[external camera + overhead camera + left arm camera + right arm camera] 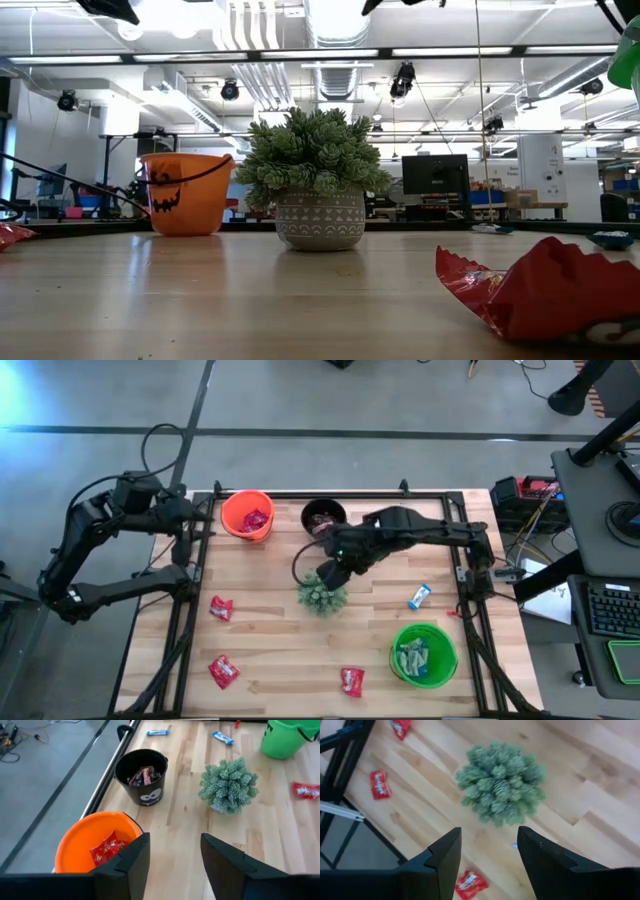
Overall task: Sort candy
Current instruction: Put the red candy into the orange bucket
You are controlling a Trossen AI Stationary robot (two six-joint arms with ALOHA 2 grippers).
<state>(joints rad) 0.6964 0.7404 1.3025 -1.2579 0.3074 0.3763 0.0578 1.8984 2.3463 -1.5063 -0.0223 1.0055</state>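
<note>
Red candy lies loose on the table at the left [221, 608], front left [223, 671] and front middle [352, 680]; two light blue candies lie at the right. My left gripper [174, 845] is open and empty beside the orange bucket [95, 845], which holds red candy [106, 847]. My right gripper [487, 837] hangs open and empty above the plant [501, 782], near the black bucket [324, 516]. In the high view the left gripper [203, 525] is at the back left and the right gripper [328, 572] is mid-table.
The green bucket [423, 653] with blue candy stands at the front right. The black bucket [141, 775] holds dark wrappers. The spiky plant [321, 594] stands mid-table. A metal frame [185, 630] borders the table, with a desk and keyboard [612, 608] to the right.
</note>
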